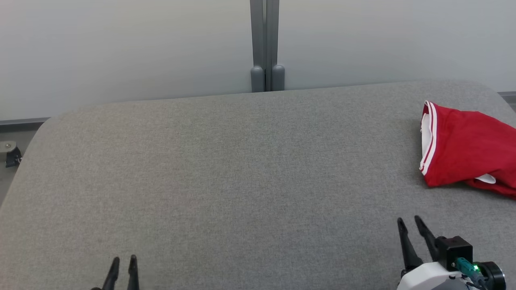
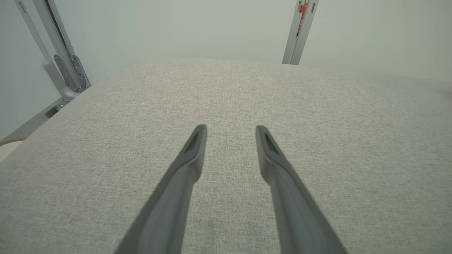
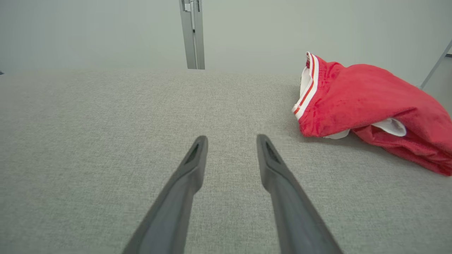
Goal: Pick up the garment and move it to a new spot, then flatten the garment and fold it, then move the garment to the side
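Note:
The garment [image 1: 467,149] is red with white trim and a striped band. It lies bunched at the far right of the grey table [image 1: 225,169], partly cut off by the head view's edge. In the right wrist view the garment [image 3: 367,102] sits ahead and to the right of my right gripper [image 3: 232,140], well apart from it. My right gripper [image 1: 409,221] hovers open and empty near the table's front right. My left gripper [image 1: 124,259] is at the front left, open with nothing between its fingers, and shows over bare fabric [image 2: 231,128] in its own wrist view.
A pale wall runs behind the table with a grey vertical post [image 1: 265,44] at its middle. A metal frame [image 2: 58,60] stands off the table's left corner. A caster [image 1: 10,153] sits on the floor at far left.

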